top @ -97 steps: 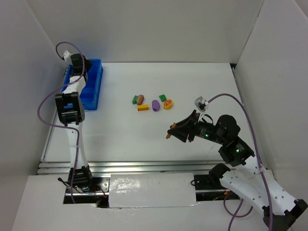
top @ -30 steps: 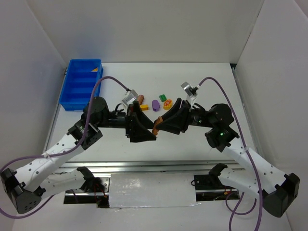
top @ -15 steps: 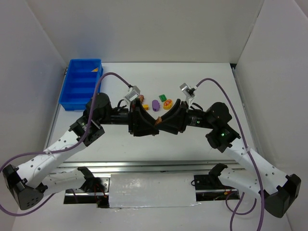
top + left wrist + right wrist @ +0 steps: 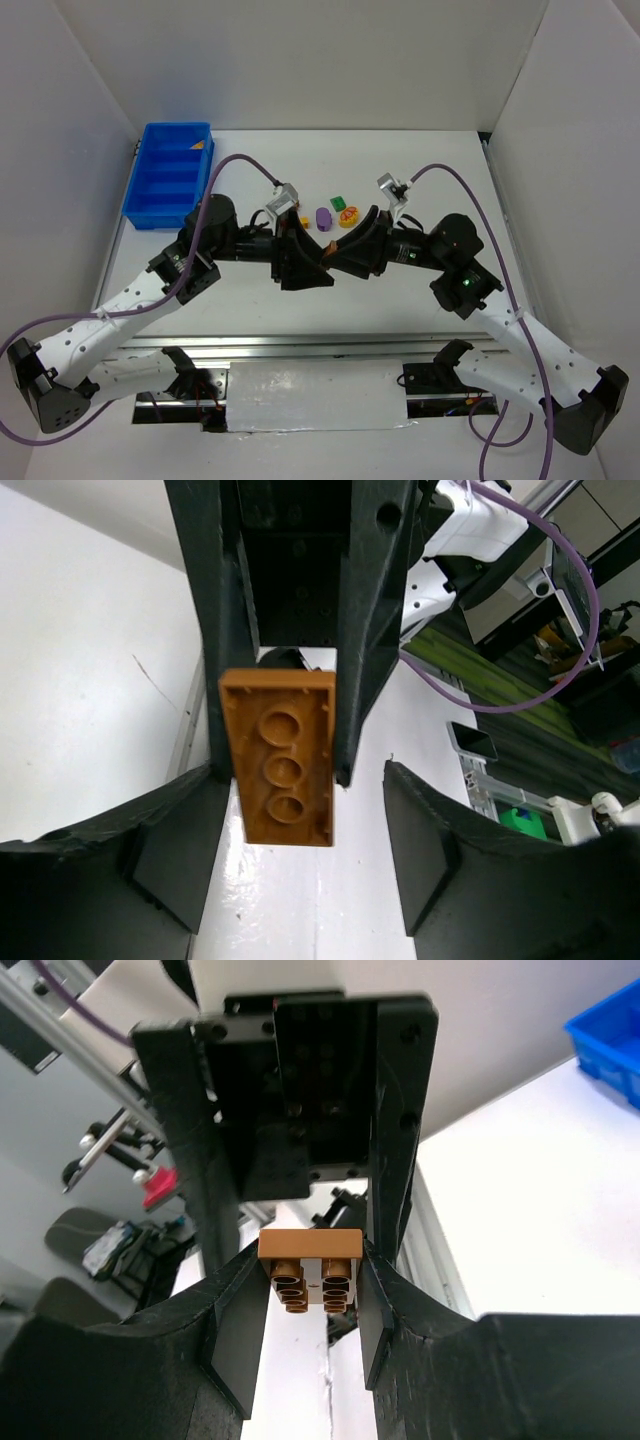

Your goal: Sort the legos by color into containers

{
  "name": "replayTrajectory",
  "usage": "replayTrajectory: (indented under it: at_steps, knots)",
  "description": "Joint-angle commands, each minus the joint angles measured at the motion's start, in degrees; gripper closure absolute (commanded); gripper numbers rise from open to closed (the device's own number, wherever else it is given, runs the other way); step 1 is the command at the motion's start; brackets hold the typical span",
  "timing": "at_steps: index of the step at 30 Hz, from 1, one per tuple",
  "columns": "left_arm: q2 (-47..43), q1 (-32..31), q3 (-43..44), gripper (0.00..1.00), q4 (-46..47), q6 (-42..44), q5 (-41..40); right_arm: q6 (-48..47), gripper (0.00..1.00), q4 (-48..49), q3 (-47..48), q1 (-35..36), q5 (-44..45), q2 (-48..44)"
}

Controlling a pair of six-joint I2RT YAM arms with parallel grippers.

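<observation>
The brown brick (image 4: 278, 752) is smooth moulded plastic with a soft gloss on its 3 round sockets. The right end effector (image 4: 310, 1272) pinching it and the spread left end effector (image 4: 300, 800) are matt black plastic, faintly grainy. The counter (image 4: 420, 170) is white and smooth, shiny at lower middle of the left wrist view. The bin (image 4: 170, 127), upper left from above, is glossy blue plastic. The rail (image 4: 300, 346) at the bottom is bare metal.
</observation>
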Motion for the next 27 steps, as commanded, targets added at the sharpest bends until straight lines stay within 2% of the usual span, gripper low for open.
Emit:
replayTrajectory:
  at_steps: [1, 4, 7, 8, 13, 14, 18, 19, 20, 21, 22, 23, 27]
  knots:
    - [0.2, -0.7, 1.8, 0.25, -0.3, 1.8, -0.2, -1.7, 1.00, 0.6, 3.0, 0.4, 3.2, -0.8]
    - [0.1, -0.7, 1.7, 0.24, -0.3, 1.9, -0.3, -1.9, 1.00, 0.5, 3.0, 0.4, 3.8, -1.2]
    - [-0.2, -0.7, 1.6, 0.31, -0.2, 1.9, -0.9, -2.2, 1.00, 0.0, 3.3, 0.4, 4.0, -1.5]
    - [-0.4, -0.7, 1.6, 0.38, -0.3, 2.1, -0.9, -2.2, 1.00, 0.0, 3.4, 0.4, 3.7, -1.4]
    - [-0.5, -0.7, 2.2, 0.55, -0.5, 2.4, -1.1, -1.9, 1.00, 0.3, 3.2, 0.4, 2.5, -0.9]
    - [-0.5, -0.7, 2.2, 0.63, -0.4, 2.3, -1.1, -1.8, 1.00, 0.5, 3.2, 0.4, 2.3, -0.9]
    - [-0.5, -0.7, 2.2, 0.80, 0.8, 2.1, -0.2, -1.9, 1.00, 0.6, 3.6, 0.4, -0.8, -0.1]
    - [-0.6, -0.7, 2.2, 0.89, 0.9, 2.0, -0.2, -1.9, 0.99, 0.6, 3.8, 0.5, -1.3, 0.2]
    - [-0.7, -0.7, 2.2, 0.95, 0.9, 2.1, -0.3, -2.1, 0.92, 0.3, 4.0, 0.4, -1.5, 0.4]
    - [-0.8, -0.7, 2.4, 0.97, 0.9, 2.2, -0.5, -2.1, 0.78, 0.2, 4.0, 0.4, -1.8, 0.5]
    - [-0.9, -0.7, 2.6, 1.00, 0.1, 2.3, -1.4, -2.1, 0.15, 0.2, 3.9, 0.4, -1.5, 0.2]
    - [-0.9, -0.7, 2.9, 1.00, -0.5, 2.9, -2.2, -1.9, 0.01, 0.2, 3.3, 0.4, -0.6, -0.1]
    - [-0.5, -0.5, 4.9, 1.00, -4.6, 5.1, -6.4, -3.4, 0.00, -2.6, 2.7, -0.3, 8.4, -4.1]
